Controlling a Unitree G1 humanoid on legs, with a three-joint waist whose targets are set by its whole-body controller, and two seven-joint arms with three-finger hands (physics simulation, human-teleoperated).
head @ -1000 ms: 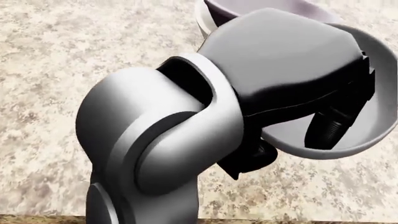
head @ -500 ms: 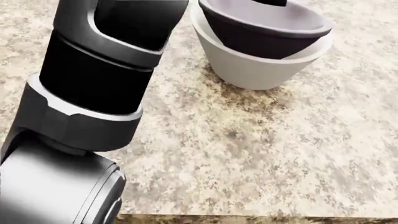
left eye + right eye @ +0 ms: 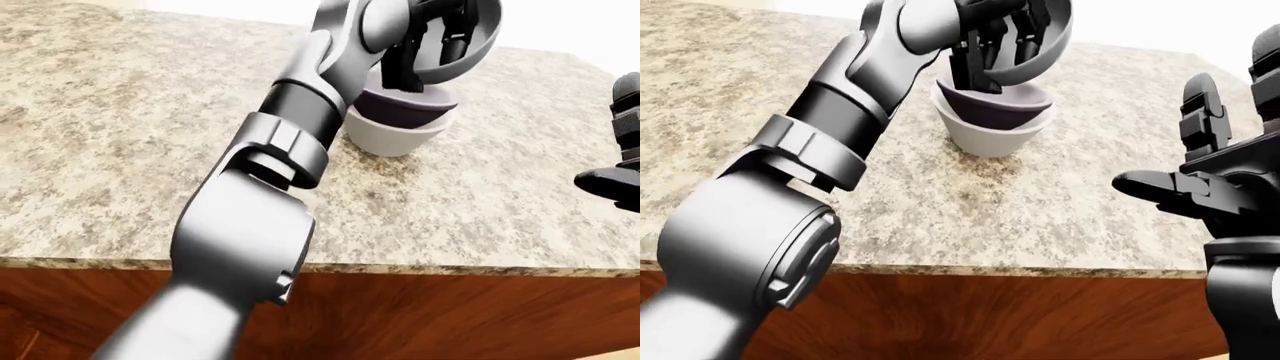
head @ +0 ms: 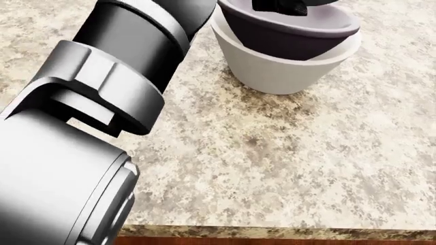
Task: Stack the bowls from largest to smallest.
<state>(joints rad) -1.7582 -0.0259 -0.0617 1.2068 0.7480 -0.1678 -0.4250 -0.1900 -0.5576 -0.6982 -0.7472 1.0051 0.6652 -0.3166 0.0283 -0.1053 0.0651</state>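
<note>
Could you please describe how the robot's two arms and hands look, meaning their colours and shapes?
The left arm is built of smooth silver-grey rounded shells with a black cylindrical band and an angular grey collar. The left hand has black ribbed fingers. The right hand is matt black and blocky, with segmented fingers. No cables or markings show.

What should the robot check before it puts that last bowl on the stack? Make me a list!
1. Grey bowl held by the left hand: ok, the fingers close over its rim and it hangs tilted in the air.
2. Held bowl above the stack: ok, it sits just over the dark purple bowl.
3. Purple bowl nested in the white bowl: ok, though it leans a little.
4. Held bowl smaller than the purple one: cannot tell, the tilt hides its true size.
5. Right hand out of the way: ok, open, to the right of the stack.
6. Counter near the stack: ok, nothing else there.
</note>
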